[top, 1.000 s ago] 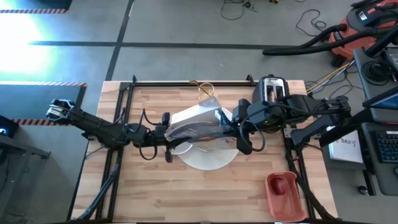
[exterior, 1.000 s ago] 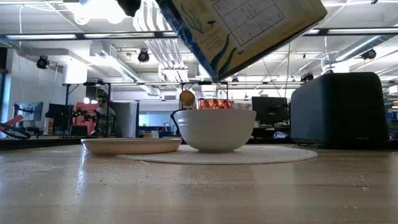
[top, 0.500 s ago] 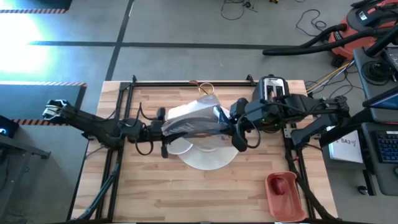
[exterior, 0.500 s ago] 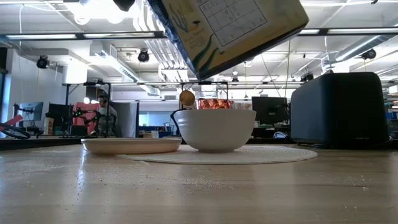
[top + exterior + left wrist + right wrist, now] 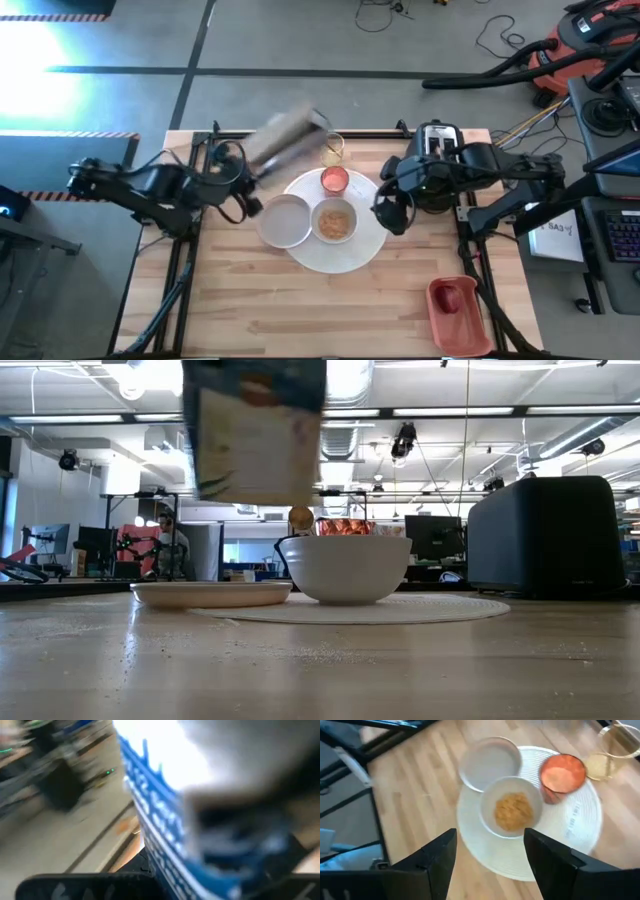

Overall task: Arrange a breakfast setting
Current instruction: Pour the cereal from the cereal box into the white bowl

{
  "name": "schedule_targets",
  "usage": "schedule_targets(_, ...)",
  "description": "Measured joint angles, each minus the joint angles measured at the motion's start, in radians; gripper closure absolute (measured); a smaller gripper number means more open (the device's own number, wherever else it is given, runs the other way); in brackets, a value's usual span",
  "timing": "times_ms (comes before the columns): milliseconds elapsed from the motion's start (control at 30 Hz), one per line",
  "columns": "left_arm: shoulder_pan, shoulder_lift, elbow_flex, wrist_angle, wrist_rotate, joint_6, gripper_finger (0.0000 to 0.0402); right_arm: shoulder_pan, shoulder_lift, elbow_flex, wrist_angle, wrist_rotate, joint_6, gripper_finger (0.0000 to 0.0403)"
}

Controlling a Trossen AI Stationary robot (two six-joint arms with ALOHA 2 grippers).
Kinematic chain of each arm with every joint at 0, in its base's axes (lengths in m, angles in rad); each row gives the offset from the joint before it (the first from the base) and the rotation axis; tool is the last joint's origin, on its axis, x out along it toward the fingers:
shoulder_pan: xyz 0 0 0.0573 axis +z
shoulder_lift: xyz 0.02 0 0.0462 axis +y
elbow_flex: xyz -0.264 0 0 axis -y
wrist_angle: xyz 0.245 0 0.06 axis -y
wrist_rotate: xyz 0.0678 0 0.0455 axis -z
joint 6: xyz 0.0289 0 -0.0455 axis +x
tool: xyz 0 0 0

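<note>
A blurred cereal box [image 5: 287, 136] hangs in the air over the table's far left, upright in the low view [image 5: 256, 430], with my left gripper [image 5: 246, 172] shut on it. A white bowl [image 5: 335, 221] with brown cereal in it sits on a round white ribbed mat [image 5: 345, 262]. A small white plate [image 5: 284, 221] overlaps the mat's left edge. A red cup [image 5: 335, 180] stands on the mat's far part, and a clear glass [image 5: 333, 148] stands beyond it. My right gripper [image 5: 490, 865] hovers open and empty over the mat's right side [image 5: 389, 212]. My left gripper holds the cereal box at its end nearest the arm [image 5: 258, 160]. The wrist view is filled by the blurred blue and white box [image 5: 165, 820], so the fingers' place on it cannot be told. The box is lifted clear of the table.
A dark toaster [image 5: 437, 146] stands at the far right, under the right arm. A red tray [image 5: 457, 312] with a small red fruit [image 5: 452, 297] lies at the near right. Bare wood lies along the near edge and at the near left.
My left gripper has swung up and toward the table's far left with the cereal box. The box was tilted over the bowl; it now stands upright and clear of the bowl. The box has left my right gripper, which stays by the mat's right side. The bowl's cereal now shows.
</note>
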Motion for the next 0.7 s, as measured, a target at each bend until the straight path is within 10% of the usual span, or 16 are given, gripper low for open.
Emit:
schedule_targets(333,-0.004,-0.029,0.099,-0.746,-0.137,-0.61,0.0351,-0.014,0.001,-0.001,-0.017,0.015,0.002,0.0181)
schedule_targets(700,0.002,-0.165,-0.234,-0.786,-0.253,-1.06,0.0346,-0.021,0.003,-0.001,-0.011,0.04,-0.001,0.0181)
